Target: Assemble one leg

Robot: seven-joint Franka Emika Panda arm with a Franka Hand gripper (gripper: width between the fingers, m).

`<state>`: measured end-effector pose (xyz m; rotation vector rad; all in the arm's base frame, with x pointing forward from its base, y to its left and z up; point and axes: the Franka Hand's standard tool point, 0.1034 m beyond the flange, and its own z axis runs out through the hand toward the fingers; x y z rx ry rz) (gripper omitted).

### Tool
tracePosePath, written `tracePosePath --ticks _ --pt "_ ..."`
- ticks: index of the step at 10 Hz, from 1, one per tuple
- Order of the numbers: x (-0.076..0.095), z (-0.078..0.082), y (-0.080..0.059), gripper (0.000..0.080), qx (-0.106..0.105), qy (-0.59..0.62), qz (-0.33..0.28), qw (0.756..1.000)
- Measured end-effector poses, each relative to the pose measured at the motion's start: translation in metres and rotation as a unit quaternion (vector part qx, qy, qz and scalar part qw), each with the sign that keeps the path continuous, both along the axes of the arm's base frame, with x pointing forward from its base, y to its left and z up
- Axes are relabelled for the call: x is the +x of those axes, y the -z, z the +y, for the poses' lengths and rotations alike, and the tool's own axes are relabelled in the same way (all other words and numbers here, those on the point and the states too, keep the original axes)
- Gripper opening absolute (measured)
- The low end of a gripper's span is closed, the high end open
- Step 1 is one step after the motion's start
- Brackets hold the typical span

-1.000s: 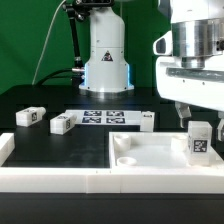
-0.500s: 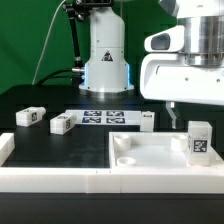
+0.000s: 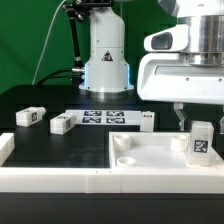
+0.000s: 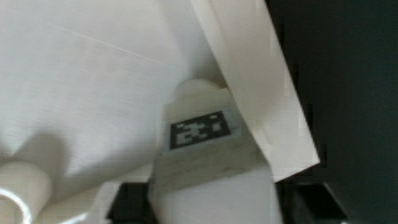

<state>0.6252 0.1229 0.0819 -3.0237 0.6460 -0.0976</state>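
One leg (image 3: 202, 141), a small white block with a tag on its face, stands upright in the corner of the large white tabletop panel (image 3: 150, 152) at the exterior view's right. My gripper (image 3: 198, 120) hangs just above it, with one finger (image 3: 180, 116) showing beside the leg's top and a gap between them. In the wrist view the leg (image 4: 201, 135) lies between my two dark fingertips, and my gripper (image 4: 217, 205) is open around it. The far finger is partly visible at the exterior view's right edge.
Three more legs lie on the black table: one (image 3: 30, 117) and another (image 3: 63, 123) at the exterior view's left, one (image 3: 147, 120) near the middle. The marker board (image 3: 105, 117) lies behind them. A white rim (image 3: 60, 180) runs along the front. The robot base (image 3: 105, 60) stands at the back.
My gripper stayed at the same height and began to close around the leg. The leg stayed upright on the panel in the same place.
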Motion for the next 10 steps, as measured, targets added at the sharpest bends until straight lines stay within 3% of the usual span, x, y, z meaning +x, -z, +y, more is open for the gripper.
tracePosePath --ticks 1,6,10 --pt "0.0000 -0.0004 0.0000 0.0288 0.000 0.000 0.000 1.000" --pt "-0.0005 -0.0032 0.0004 0.0289 0.010 0.090 -0.012 0.996" --pt "-0.0022 -0.0054 0.0007 0.0291 0.041 0.309 -0.015 0.950"
